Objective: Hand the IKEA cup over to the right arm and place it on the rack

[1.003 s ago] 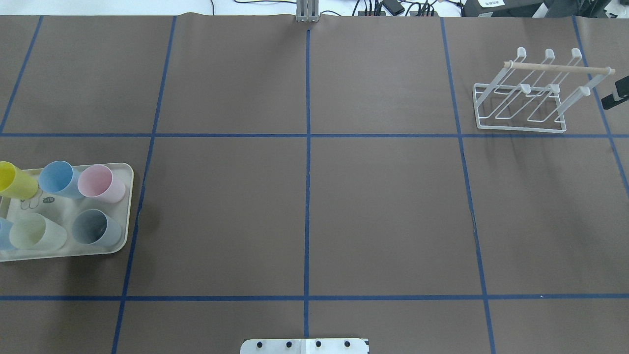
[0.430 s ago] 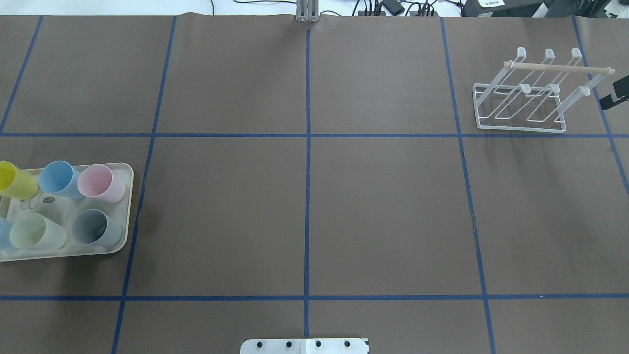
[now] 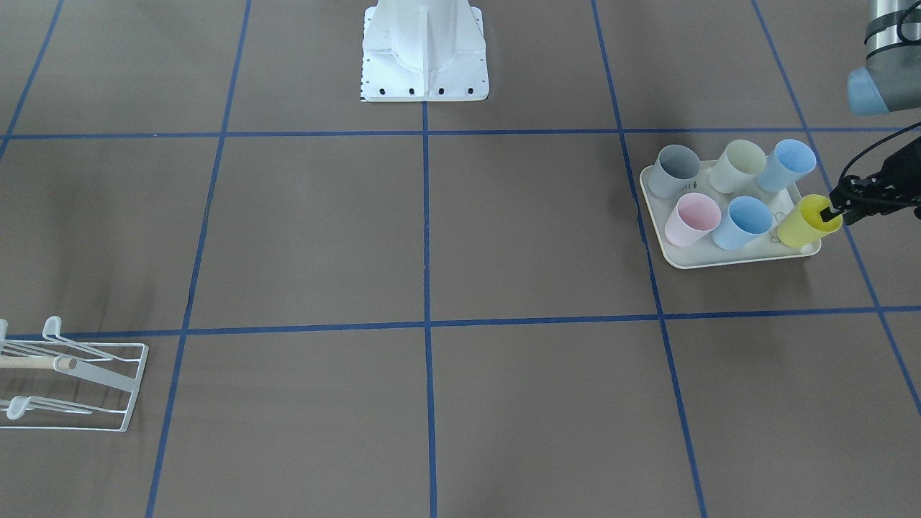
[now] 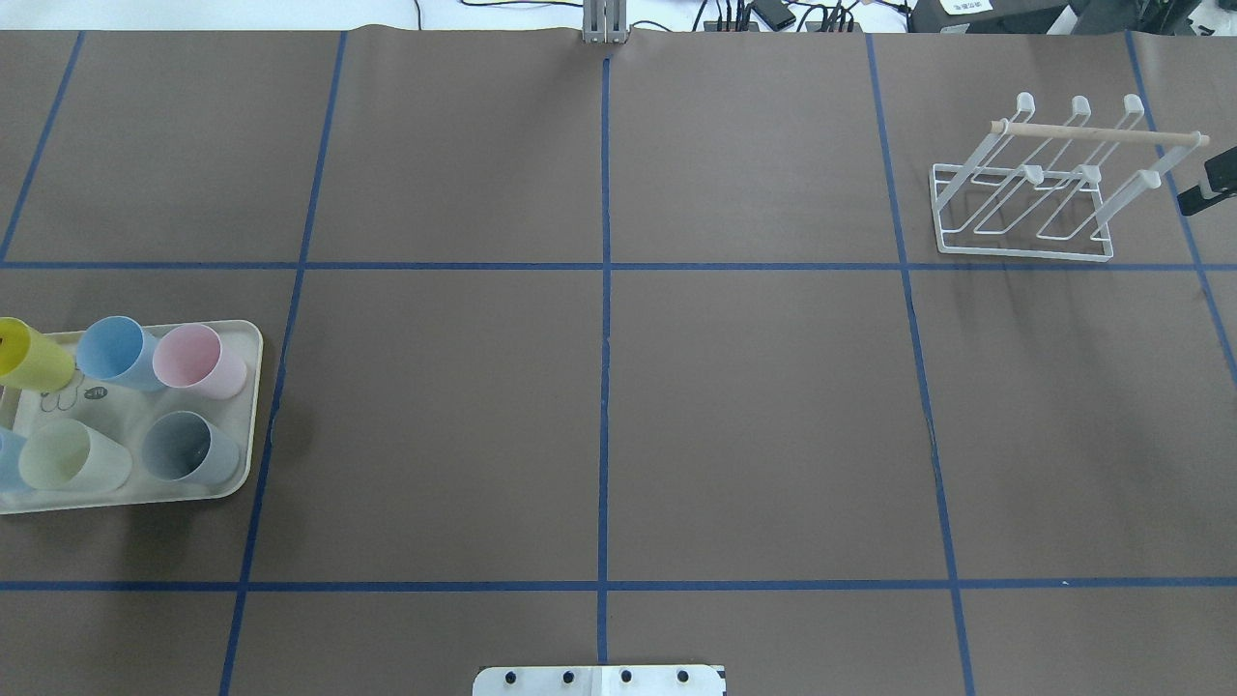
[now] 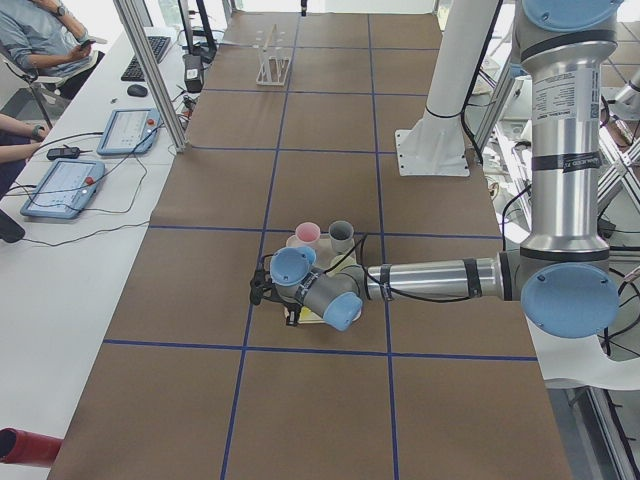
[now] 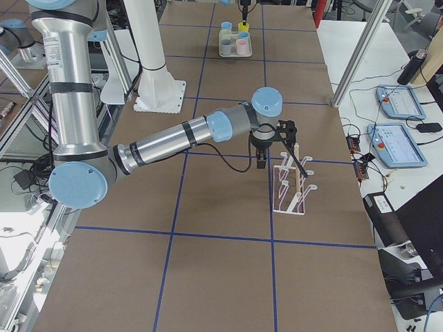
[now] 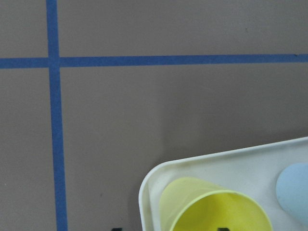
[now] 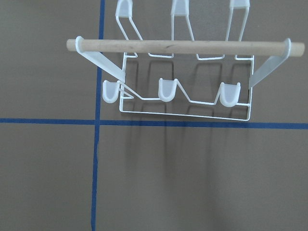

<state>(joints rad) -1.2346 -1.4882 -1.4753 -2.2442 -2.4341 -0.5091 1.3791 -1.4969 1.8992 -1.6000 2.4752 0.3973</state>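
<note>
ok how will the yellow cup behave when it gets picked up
The yellow cup looks like thin plastic, so probably light and slightly flexible. It is tall and tapered, so a sideways nudge might tip it on the tray.

The left arm (image 5: 430, 278) and right arm (image 6: 166, 142) are silver-grey tubes with round pale blue caps (image 5: 569, 299) at the joints and a thin black cable (image 6: 234, 168) alongside, and a separate white pedestal (image 3: 424, 43) with small black screws (image 3: 411, 91) stands between them.
</note>
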